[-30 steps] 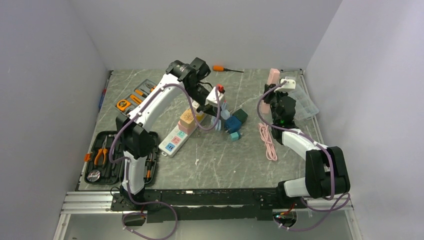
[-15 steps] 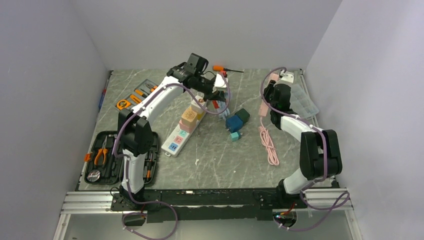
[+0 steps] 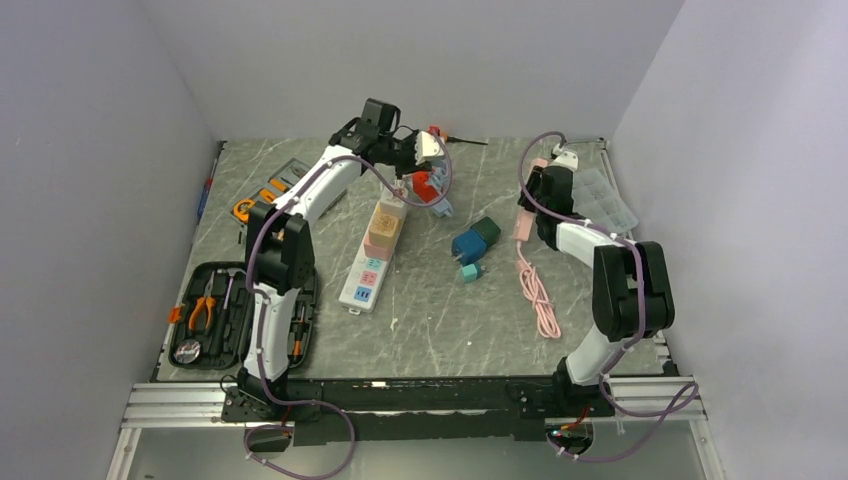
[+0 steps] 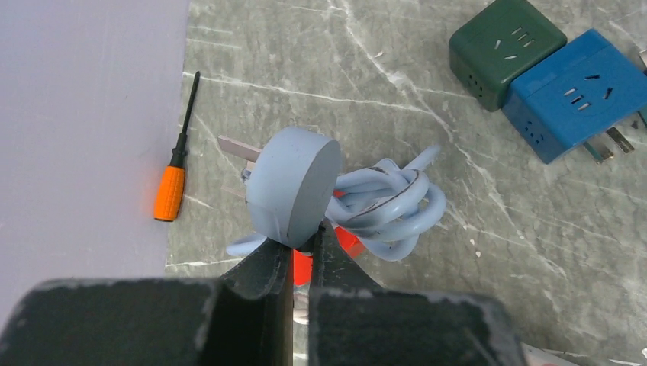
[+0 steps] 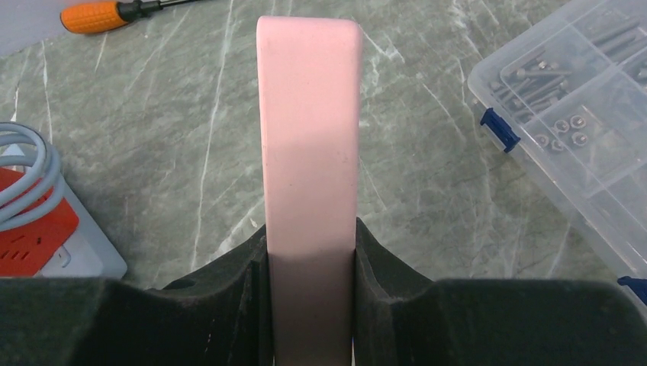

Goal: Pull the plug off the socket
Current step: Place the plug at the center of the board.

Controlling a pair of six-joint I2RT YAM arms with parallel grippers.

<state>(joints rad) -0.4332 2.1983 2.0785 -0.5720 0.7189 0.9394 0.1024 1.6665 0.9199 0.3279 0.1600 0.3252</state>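
Note:
My left gripper [image 4: 305, 242] is shut on the rim of a round light-blue plug [image 4: 294, 183]. Its metal prongs [image 4: 233, 146] are bare and free in the air. The plug's blue cable [image 4: 389, 202] coils just behind it, over the red end of the white power strip [image 3: 372, 262]. In the top view the left gripper [image 3: 430, 150] is raised at the back, above the strip's far end. My right gripper [image 5: 309, 236] is shut on a pink power strip [image 5: 309, 114] at the back right, also visible in the top view [image 3: 523, 220].
Green [image 4: 505, 46] and blue [image 4: 576, 91] adapter cubes lie right of the plug. An orange screwdriver [image 4: 169, 191] lies by the back wall. A clear screw box [image 5: 580, 130] is at the right. A pink cable [image 3: 537, 295] trails forward. An open tool case [image 3: 215, 315] is front left.
My left gripper has moved back and down with the blue plug. The white strip has swung straighter. My right gripper has moved down with the pink strip.

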